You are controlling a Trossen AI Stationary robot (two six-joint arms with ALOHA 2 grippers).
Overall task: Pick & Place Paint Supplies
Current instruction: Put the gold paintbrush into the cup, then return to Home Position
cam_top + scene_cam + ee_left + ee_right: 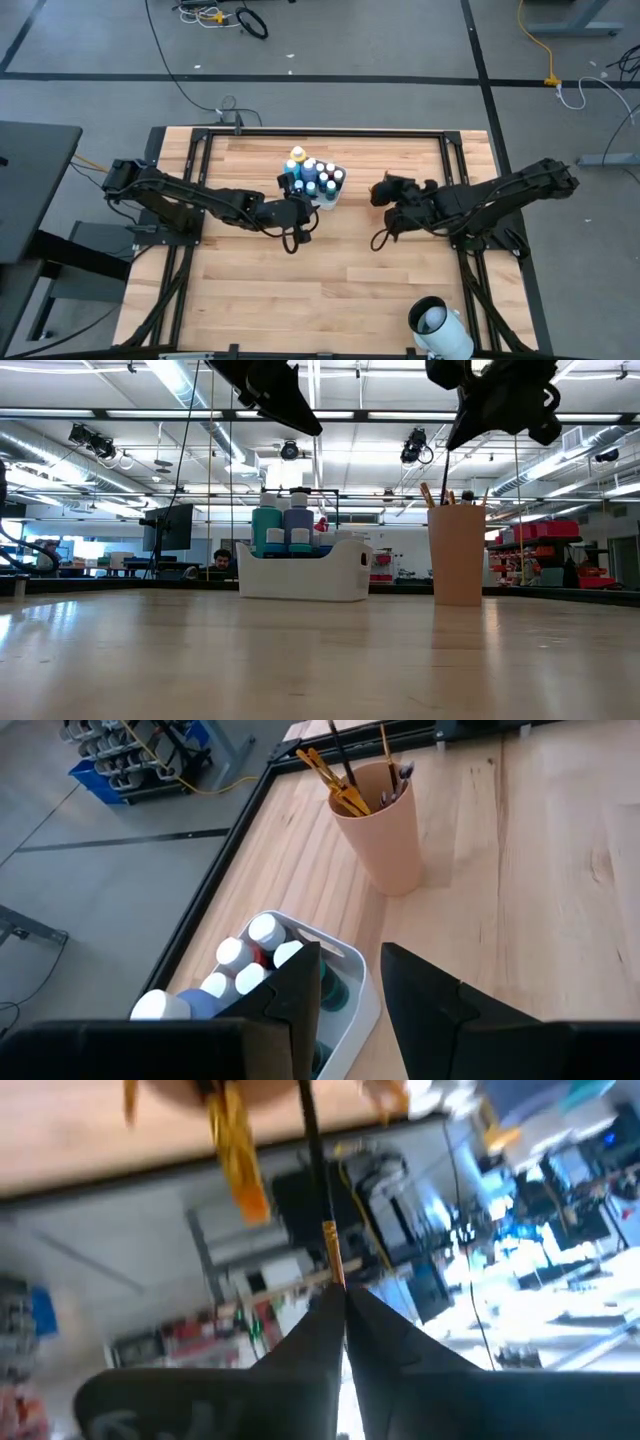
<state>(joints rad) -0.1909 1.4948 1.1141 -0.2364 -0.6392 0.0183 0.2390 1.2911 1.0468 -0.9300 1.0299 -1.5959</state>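
Above the peach cup (383, 825), the right gripper (343, 1305) pinches a dark-handled paintbrush (318, 1190). Beside the cup, the left gripper (352, 982) hovers spread over the white tray (355, 1010) of paint bottles (250, 955).

One white tray (331, 200) stood on the counter (320, 290), toward its far side. The bottles (312, 177) packed inside it were too tightly clustered in the high view for a firm count: about nine caps showed, all white. In the left wrist view six white caps (265, 930) could be made out. One orange-brown cup (382, 832) stood to the right of the tray, holding roughly four brushes (340, 780); their handles overlapped, so the number was uncertain. Two arms were present, each with one pincer: the left pincer (300, 208) and the right pincer (383, 190). One thin dark brush (318, 1175) showed between the right pincer's fingers.
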